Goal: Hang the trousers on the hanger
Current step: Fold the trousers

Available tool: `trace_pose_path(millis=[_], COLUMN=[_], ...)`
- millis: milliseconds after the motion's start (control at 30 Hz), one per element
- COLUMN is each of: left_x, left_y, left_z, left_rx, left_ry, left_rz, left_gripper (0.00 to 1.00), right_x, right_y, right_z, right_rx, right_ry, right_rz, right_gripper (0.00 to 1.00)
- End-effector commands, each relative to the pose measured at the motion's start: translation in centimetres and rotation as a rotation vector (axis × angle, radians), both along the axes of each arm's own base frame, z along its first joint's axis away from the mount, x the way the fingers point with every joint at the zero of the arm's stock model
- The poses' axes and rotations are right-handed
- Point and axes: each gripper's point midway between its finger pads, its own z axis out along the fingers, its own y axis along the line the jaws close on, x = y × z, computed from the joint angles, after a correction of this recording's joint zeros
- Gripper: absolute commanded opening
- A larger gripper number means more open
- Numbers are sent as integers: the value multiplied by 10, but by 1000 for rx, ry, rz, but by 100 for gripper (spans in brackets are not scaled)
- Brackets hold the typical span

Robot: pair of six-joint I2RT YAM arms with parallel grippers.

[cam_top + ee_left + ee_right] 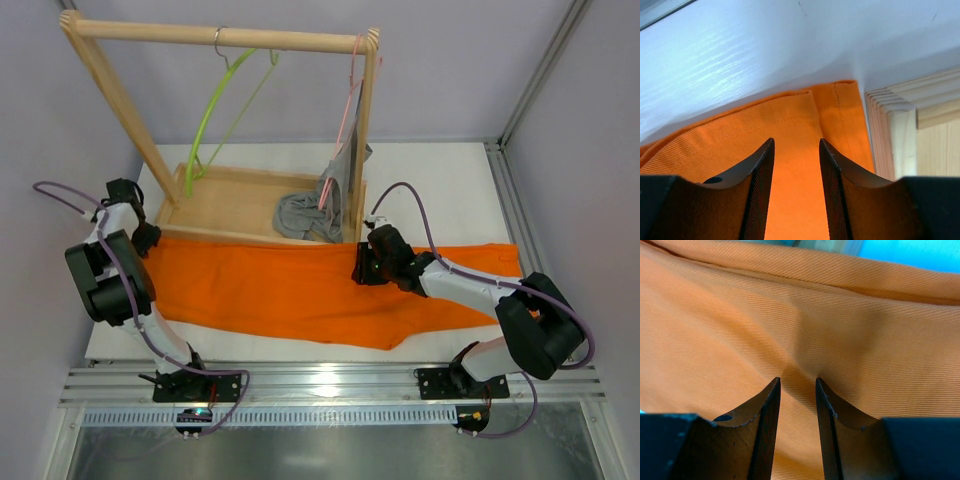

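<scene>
The orange trousers [270,290] lie flat and lengthwise across the white table, in front of the wooden rack. The lime-green hanger [213,112] hangs bare by its metal hook from the left of the rack's top bar. My left gripper [146,240] is at the trousers' left end. In the left wrist view its jaws [796,141] stand apart over the cloth [740,135] near a stitched corner. My right gripper [362,265] is at the trousers' far edge at mid-length. Its tips [798,379] stand apart just above the cloth [790,315], which lies in soft folds.
The wooden rack [220,36] stands on a shallow wooden tray base [225,205]; its corner [900,135] is just right of my left gripper. A pink hanger [350,100] carries a grey garment [310,212] that sags into the tray. A metal rail [330,385] runs along the near edge.
</scene>
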Motion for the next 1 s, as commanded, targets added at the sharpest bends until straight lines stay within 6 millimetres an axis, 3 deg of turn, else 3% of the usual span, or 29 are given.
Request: trace_pose_path(millis=[0, 533, 833, 967], left_x=[-2, 27, 25, 26], left_y=[8, 11, 3, -1], left_z=[6, 8, -17, -25], left_rx=[66, 67, 44, 36], left_ry=[54, 10, 79, 93], left_rz=[69, 127, 119, 108], left_gripper=[41, 40, 37, 27], right_x=[13, 18, 18, 18], right_y=[8, 10, 9, 6], right_z=[16, 9, 12, 12], right_rx=[34, 18, 15, 9], right_ry=[-70, -82, -94, -100], right_rz=[13, 33, 40, 32], right_gripper=[38, 38, 38, 38])
